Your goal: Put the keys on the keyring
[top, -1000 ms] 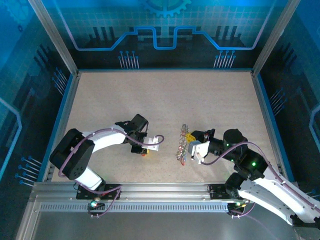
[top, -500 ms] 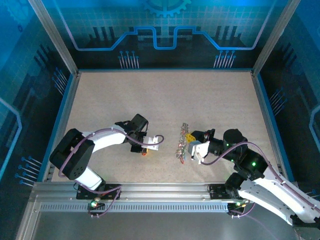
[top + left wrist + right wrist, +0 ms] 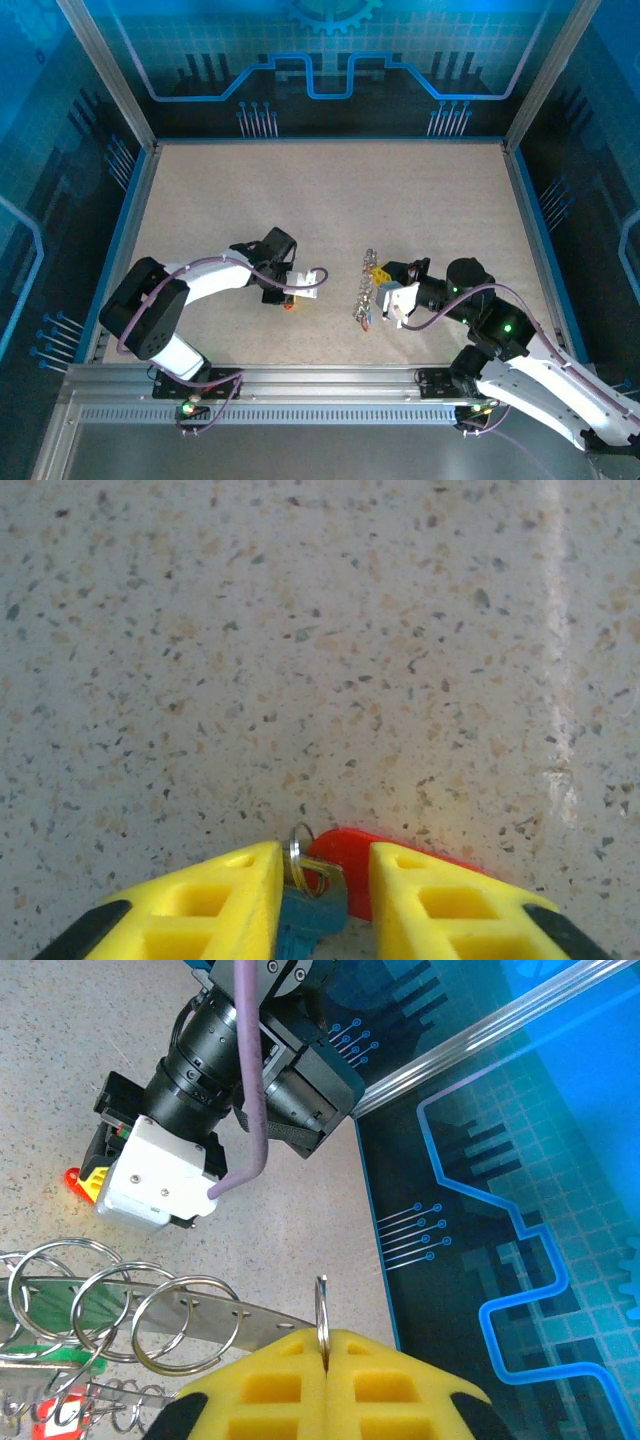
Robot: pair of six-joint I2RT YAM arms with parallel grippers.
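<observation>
In the left wrist view my left gripper (image 3: 322, 855) stands open low over the table, its yellow fingers (image 3: 220, 900) on either side of a key (image 3: 318, 912). The key has a bluish blade, a small silver split ring (image 3: 294, 852) leaning on the left finger, and a red tag (image 3: 352, 858) lying flat. From above, the left gripper (image 3: 289, 297) sits over that red tag (image 3: 288, 306). My right gripper (image 3: 322, 1338) is shut on an edge-on silver ring (image 3: 320, 1305) of the keyring (image 3: 180, 1312), a metal strip threaded with several rings. The keyring (image 3: 362, 292) hangs just left of the right gripper (image 3: 377, 285).
More tagged keys, green (image 3: 60, 1310) and red (image 3: 48, 1415), hang on the keyring. The left arm's wrist and white camera block (image 3: 160, 1175) are close to the keyring's left. A blue-edged wall (image 3: 525, 210) bounds the speckled table (image 3: 330, 200), which has free room at the back.
</observation>
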